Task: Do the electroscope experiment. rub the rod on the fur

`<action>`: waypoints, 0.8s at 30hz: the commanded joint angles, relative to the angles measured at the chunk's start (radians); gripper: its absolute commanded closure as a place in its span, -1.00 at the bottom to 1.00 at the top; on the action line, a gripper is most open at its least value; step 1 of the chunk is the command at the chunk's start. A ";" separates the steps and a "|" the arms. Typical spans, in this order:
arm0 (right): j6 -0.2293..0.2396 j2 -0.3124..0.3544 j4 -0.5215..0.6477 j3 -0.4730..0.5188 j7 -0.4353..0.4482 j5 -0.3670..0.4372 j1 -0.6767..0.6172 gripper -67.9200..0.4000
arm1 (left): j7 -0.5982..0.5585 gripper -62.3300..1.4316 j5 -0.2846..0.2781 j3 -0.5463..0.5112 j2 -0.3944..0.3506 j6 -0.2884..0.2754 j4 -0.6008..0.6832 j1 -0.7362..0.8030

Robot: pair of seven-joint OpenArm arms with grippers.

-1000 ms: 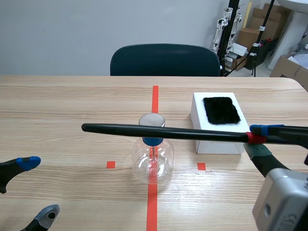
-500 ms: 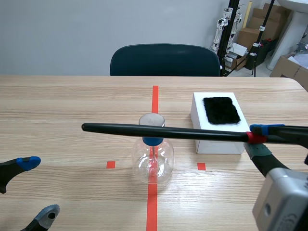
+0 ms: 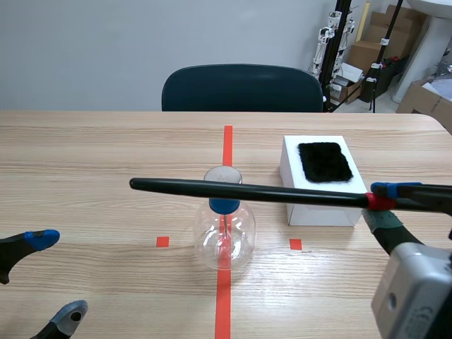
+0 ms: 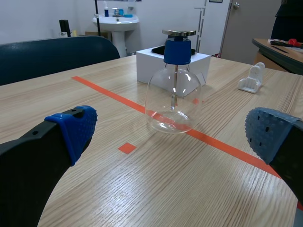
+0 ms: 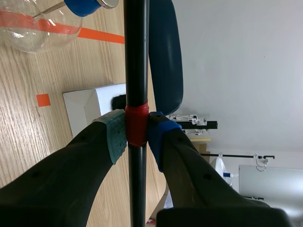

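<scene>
holding the rod [image 3: 247, 192] by its red band [image 5: 137, 125], my right gripper [image 3: 378, 205] has its pads [image 5: 116, 135] pinched on it from either side, so the long black shaft sticks out level over the table [image 3: 85, 155] toward the left. gripping near one end leaves most of the length free for rubbing, i judge. in the scene view the shaft crosses the electroscope [image 3: 224, 240] at its cap and the near edge of the white box [image 3: 318, 215]. it is not on the fur [image 3: 324, 162], which lies flat on the box top, raised where a level rod can reach it. i'd say the rubbing is not yet begun. my left gripper [image 3: 56, 275] sits low, fingers spread, holding nothing, well apart from the electroscope.
</scene>
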 commanded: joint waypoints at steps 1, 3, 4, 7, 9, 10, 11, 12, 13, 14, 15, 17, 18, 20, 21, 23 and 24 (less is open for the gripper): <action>-0.014 0.008 0.010 0.006 0.004 0.011 0.009 0.79 | -0.017 -1.00 -0.012 -0.007 -0.012 0.005 0.005 -0.001; -0.014 0.008 0.010 0.006 0.012 0.011 0.009 0.79 | -0.017 -1.00 -0.012 -0.007 -0.012 0.005 0.005 -0.001; -0.014 0.008 0.010 0.006 0.015 0.011 0.009 0.79 | -0.017 -1.00 -0.012 -0.007 -0.012 0.005 0.005 -0.001; -0.014 0.008 0.010 0.006 0.015 0.011 0.009 0.79 | -0.017 -1.00 -0.012 -0.007 -0.012 0.005 0.005 -0.001; -0.014 0.008 0.010 0.006 0.016 0.011 0.009 0.79 | -0.017 -1.00 -0.012 -0.007 -0.012 0.005 0.005 -0.001; -0.014 0.008 0.010 0.006 0.016 0.011 0.009 0.79 | -0.017 -1.00 -0.012 -0.007 -0.012 0.005 0.005 -0.001; -0.014 0.008 0.010 0.006 0.019 0.011 0.009 0.79 | -0.017 -1.00 -0.012 -0.007 -0.012 0.005 0.005 -0.001; -0.014 0.008 0.010 0.006 0.019 0.011 0.009 0.79 | -0.017 -1.00 -0.012 -0.007 -0.012 0.005 0.005 -0.001; -0.014 0.008 0.010 0.006 0.019 0.011 0.009 0.79 | -0.017 -1.00 -0.012 -0.007 -0.012 0.005 0.005 -0.001; -0.014 0.008 0.010 0.006 0.019 0.011 0.009 0.79 | -0.017 -1.00 -0.013 -0.007 -0.012 0.005 0.005 -0.001; -0.014 0.008 0.010 0.006 0.019 0.011 0.009 0.79 | -0.017 -1.00 -0.013 -0.007 -0.012 0.005 0.005 -0.001; -0.014 0.008 0.010 0.006 0.019 0.011 0.009 0.79 | -0.017 -1.00 -0.013 -0.007 -0.012 0.005 0.005 -0.001; -0.014 0.008 0.010 0.006 0.019 0.011 0.009 0.79 | -0.017 -1.00 -0.013 -0.007 -0.012 0.005 0.005 -0.001; -0.014 0.008 0.010 0.006 0.019 0.011 0.009 0.79 | -0.017 -1.00 -0.013 -0.007 -0.012 0.005 0.005 -0.001; -0.014 0.008 0.010 0.006 0.019 0.011 0.009 0.79 | -0.017 -1.00 -0.013 -0.007 -0.012 0.005 0.005 -0.001; -0.014 0.008 0.010 0.006 0.019 0.011 0.009 0.79 | -0.017 -1.00 -0.013 -0.007 -0.012 0.005 0.005 -0.001; -0.014 0.008 0.010 0.006 0.019 0.011 0.009 0.79 | -0.017 -1.00 -0.013 -0.007 -0.012 0.005 0.005 -0.001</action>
